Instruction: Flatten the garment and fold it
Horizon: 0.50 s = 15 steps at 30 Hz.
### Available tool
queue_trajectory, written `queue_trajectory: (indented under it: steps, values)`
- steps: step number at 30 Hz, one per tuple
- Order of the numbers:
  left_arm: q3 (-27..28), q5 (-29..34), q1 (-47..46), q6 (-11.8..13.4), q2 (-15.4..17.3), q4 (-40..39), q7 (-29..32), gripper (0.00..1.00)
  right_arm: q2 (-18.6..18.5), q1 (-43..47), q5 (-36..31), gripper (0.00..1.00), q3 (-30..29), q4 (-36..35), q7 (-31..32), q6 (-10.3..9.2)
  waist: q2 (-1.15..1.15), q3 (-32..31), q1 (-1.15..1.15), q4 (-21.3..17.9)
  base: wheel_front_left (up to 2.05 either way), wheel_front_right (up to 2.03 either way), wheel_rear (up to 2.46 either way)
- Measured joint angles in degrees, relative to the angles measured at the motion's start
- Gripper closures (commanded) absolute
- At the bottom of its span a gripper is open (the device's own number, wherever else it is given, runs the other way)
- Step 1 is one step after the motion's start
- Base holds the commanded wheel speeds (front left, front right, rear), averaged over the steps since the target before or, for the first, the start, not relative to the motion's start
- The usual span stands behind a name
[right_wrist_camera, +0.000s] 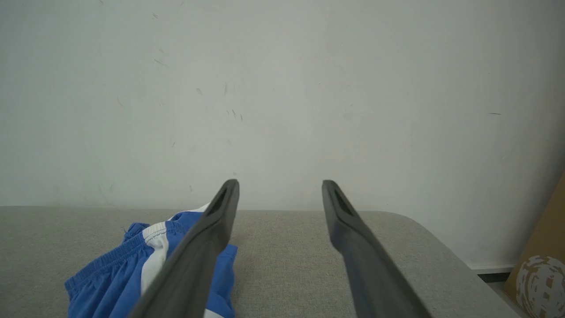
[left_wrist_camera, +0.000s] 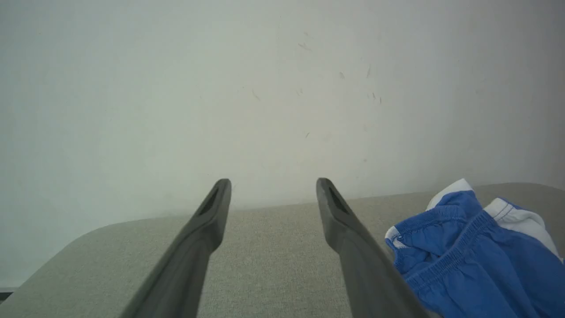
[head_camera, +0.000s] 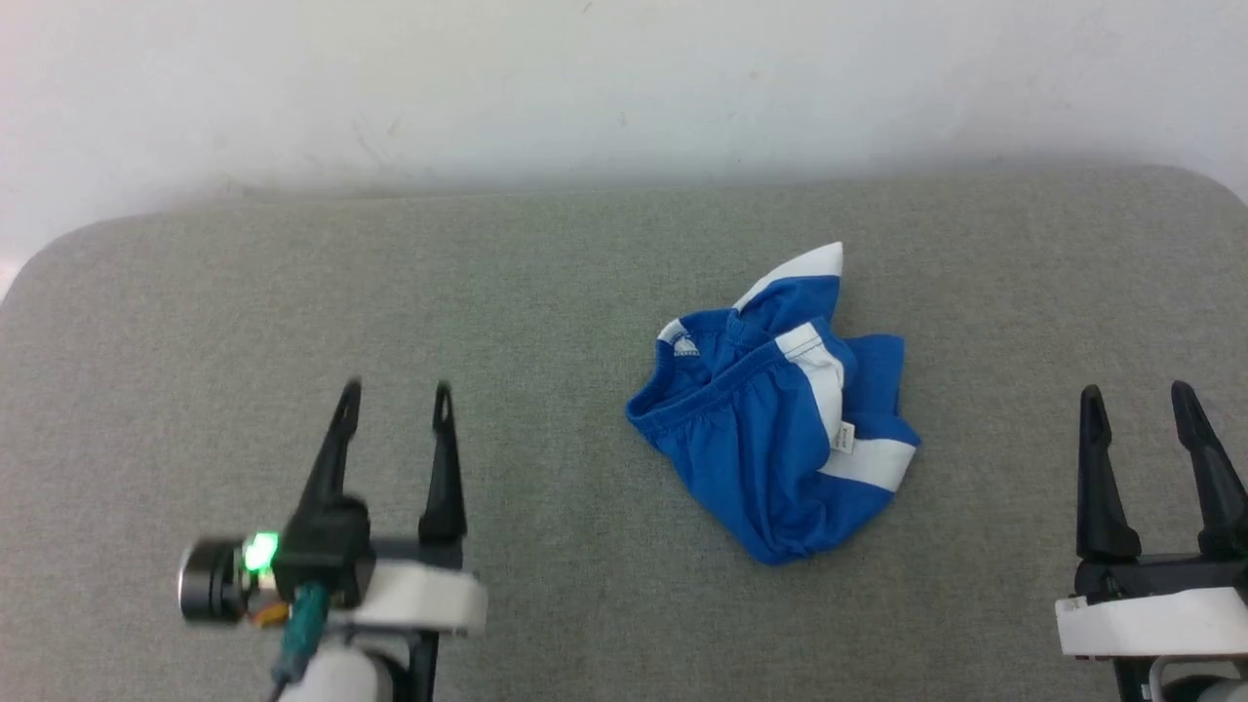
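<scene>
The garment [head_camera: 775, 429] is a crumpled heap of bright blue shorts with white stripes and a small white tag, lying right of centre on the grey padded surface [head_camera: 546, 292]. Its gathered waistband faces left. My left gripper [head_camera: 395, 395] stands open at the lower left, well clear of the cloth. At the lower right my right gripper [head_camera: 1139, 398] is open too, apart from the heap. In the left wrist view the garment [left_wrist_camera: 468, 247] lies to the right of the open left gripper [left_wrist_camera: 273, 185]. In the right wrist view the garment [right_wrist_camera: 114, 278] sits lower left, partly behind the left finger of the open right gripper [right_wrist_camera: 280, 185].
A pale wall [head_camera: 624, 88] rises right behind the surface's far edge. The surface has rounded far corners. A brown cardboard piece [right_wrist_camera: 540, 265] leans by the wall beyond the right end.
</scene>
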Motion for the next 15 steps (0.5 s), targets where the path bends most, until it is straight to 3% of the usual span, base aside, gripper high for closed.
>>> queue_trajectory:
  steps: [5, 9, 12, 15]
  values:
    - [-0.36, 0.86, -12.01, -7.87, 0.8, 2.83, 0.0, 0.0, 0.0, -0.31, -0.01, 0.0, 0.37, -0.08, 0.0, 0.0, 0.0, 0.4, 0.0, -0.55, 0.0, 0.0, 0.0]
    - [-2.89, 0.23, -21.36, -15.25, 1.94, 13.3, 0.02, 0.0, -0.01, -0.75, -0.01, 0.0, 0.87, -0.2, 0.0, 0.0, 0.0, 0.69, 0.0, -1.63, 0.0, 0.0, 0.0]
    - [-6.26, -0.01, -28.31, -18.22, 2.81, 20.56, 3.02, 0.0, 0.01, -1.21, 0.0, 0.0, 1.19, -0.24, 0.0, 0.0, 0.0, 1.04, 0.0, -2.74, 0.0, 0.0, 0.0]
    - [-11.6, -2.35, -35.0, -19.3, 3.01, 25.71, 9.05, 0.0, 0.0, -1.31, 0.01, 0.0, 1.2, -0.21, 0.0, 0.0, 0.0, 1.63, 0.0, -3.96, 0.0, 0.0, 0.0]
